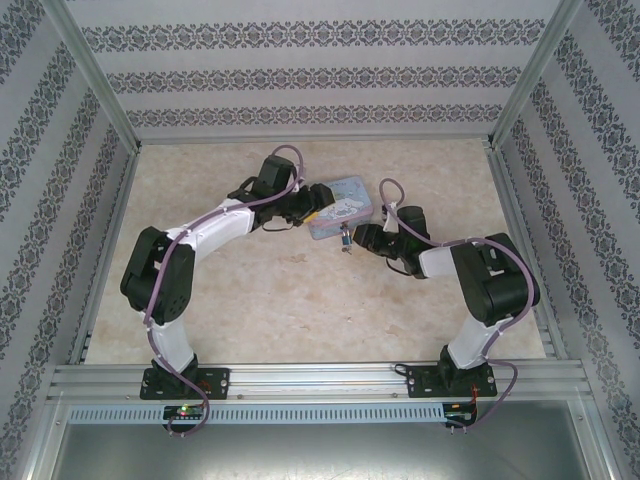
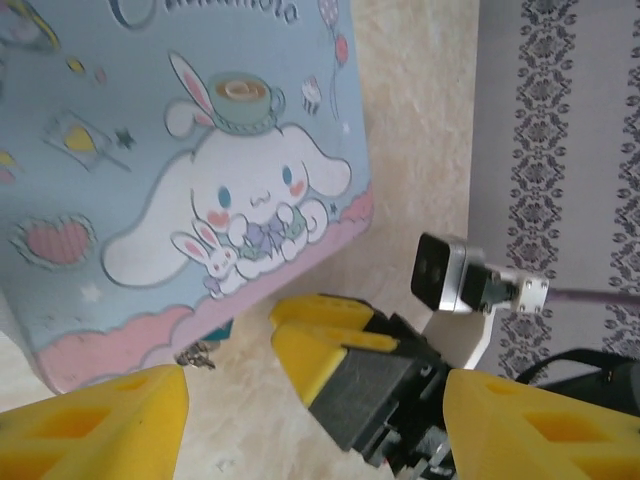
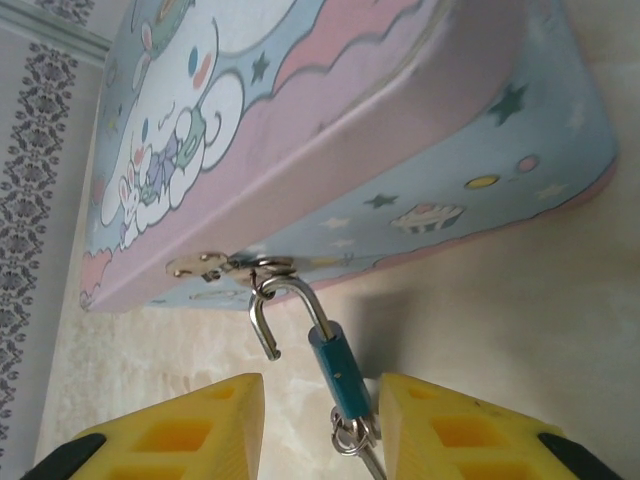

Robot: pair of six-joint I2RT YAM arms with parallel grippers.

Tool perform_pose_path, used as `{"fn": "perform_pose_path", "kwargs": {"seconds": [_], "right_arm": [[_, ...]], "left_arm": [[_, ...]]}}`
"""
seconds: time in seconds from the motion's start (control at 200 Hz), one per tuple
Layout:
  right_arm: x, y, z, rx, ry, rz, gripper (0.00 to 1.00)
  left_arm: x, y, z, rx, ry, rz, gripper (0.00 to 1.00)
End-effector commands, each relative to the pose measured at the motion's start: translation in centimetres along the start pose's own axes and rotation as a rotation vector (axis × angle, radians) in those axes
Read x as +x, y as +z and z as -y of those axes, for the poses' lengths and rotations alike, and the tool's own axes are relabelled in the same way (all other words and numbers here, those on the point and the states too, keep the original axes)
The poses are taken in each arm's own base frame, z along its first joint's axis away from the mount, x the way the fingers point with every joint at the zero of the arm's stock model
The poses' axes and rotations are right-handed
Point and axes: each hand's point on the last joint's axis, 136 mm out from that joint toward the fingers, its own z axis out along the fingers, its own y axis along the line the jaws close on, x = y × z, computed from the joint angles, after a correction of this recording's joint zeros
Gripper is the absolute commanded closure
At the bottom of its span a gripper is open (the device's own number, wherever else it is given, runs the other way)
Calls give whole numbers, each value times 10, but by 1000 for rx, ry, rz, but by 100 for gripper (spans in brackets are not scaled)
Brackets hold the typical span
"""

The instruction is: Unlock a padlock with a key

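The padlock (image 3: 340, 365) is a small teal cylinder with a thin steel shackle. The shackle hangs from the hasp (image 3: 215, 265) on the front of the light-blue cartoon tin (image 3: 330, 110), and one shackle end stands free of the body. A metal ring and the key (image 3: 352, 440), a slim metal piece, hang from the lock's lower end. My right gripper (image 3: 322, 420) is open, its yellow fingers on either side of that lower end, the right one close to it. My left gripper (image 2: 315, 400) is open wide beside the tin (image 2: 150, 150), facing the right gripper (image 2: 285, 325). From above, the padlock (image 1: 345, 240) hangs at the tin's near edge.
The tin (image 1: 340, 205) lies mid-table between the left gripper (image 1: 305, 210) and the right gripper (image 1: 362, 240). Patterned walls close in the marble-look table on three sides. A metal rail (image 1: 320, 380) runs along the near edge.
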Motion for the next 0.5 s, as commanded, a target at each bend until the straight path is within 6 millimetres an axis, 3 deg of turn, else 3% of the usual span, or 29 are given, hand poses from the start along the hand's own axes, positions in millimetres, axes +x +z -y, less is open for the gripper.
{"fn": "perform_pose_path", "kwargs": {"seconds": [0.0, 0.24, 0.495], "right_arm": [[1, 8, -6, -27, -50, -8, 64], [11, 18, -4, -16, -63, -38, 65], [14, 27, -4, -9, -66, -52, 67]], "left_arm": [[-8, -2, -27, -123, 25, -5, 31], [-25, -5, -44, -167, 20, 8, 31], [-29, -4, -54, -184, 14, 3, 30]]}}
